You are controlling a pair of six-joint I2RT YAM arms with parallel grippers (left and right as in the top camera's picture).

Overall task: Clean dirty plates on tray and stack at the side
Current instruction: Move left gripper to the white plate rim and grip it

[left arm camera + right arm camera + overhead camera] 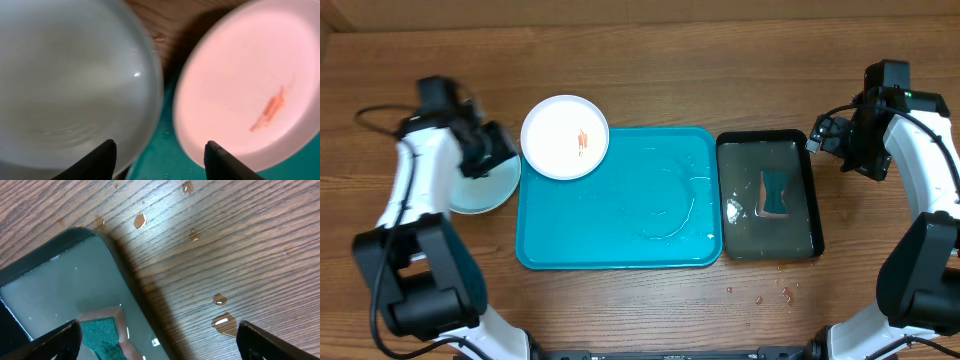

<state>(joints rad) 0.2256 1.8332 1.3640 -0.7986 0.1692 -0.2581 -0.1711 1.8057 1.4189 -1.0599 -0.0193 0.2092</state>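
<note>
1. While one light blue plate point(482, 195) is set on the table point(640, 70) beside the tray point(620, 235), a smeared white plate point(565, 137) is shown uncleaned on the tray's corner.
2. The jaws of the left gripper point(160, 152) and the right gripper point(160, 337) are held apart, empty.

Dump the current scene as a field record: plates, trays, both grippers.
white plate: reddish smear; on the tray's far-left corner, overhanging the rim
light blue plate: on the table, left of the tray
tray: turquoise, wet; no other plate on it
black tray: right of the tray; holds water and a sponge
left gripper: jaws open, over the light blue plate's edge
right gripper: jaws open, empty, over a black tray corner
table: wood, droplets near the black tray
</note>
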